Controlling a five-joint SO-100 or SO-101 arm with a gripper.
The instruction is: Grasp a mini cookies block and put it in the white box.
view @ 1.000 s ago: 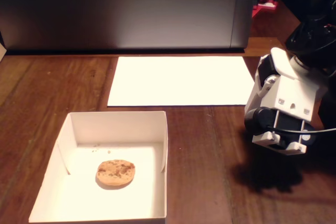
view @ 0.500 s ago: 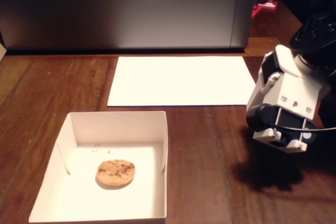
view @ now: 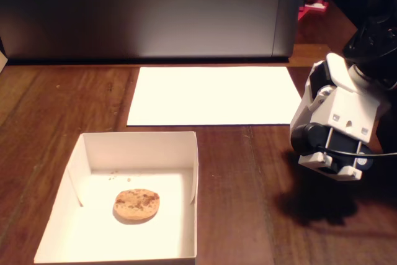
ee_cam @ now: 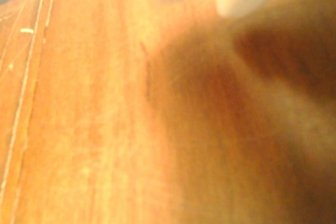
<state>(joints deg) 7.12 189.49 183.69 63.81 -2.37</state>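
Leftmost in the fixed view, the shallow white cardboard box [view: 192,172] holds the small round tan chip-specked cookie [view: 136,204] on its floor. Rightward over dark wooden table [view: 248,190] hangs the white gripper [view: 335,169]; jaw state unclear.

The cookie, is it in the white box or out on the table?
In. The cookie lies flat on the floor of the white box, near the middle, inside its walls in the fixed view.

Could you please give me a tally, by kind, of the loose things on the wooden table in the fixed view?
Cookies: 1, the mini cookies block, lying inside the box
Boxes: 1, the white box
Paper sheets: 1, the white paper sheet
Total: 3
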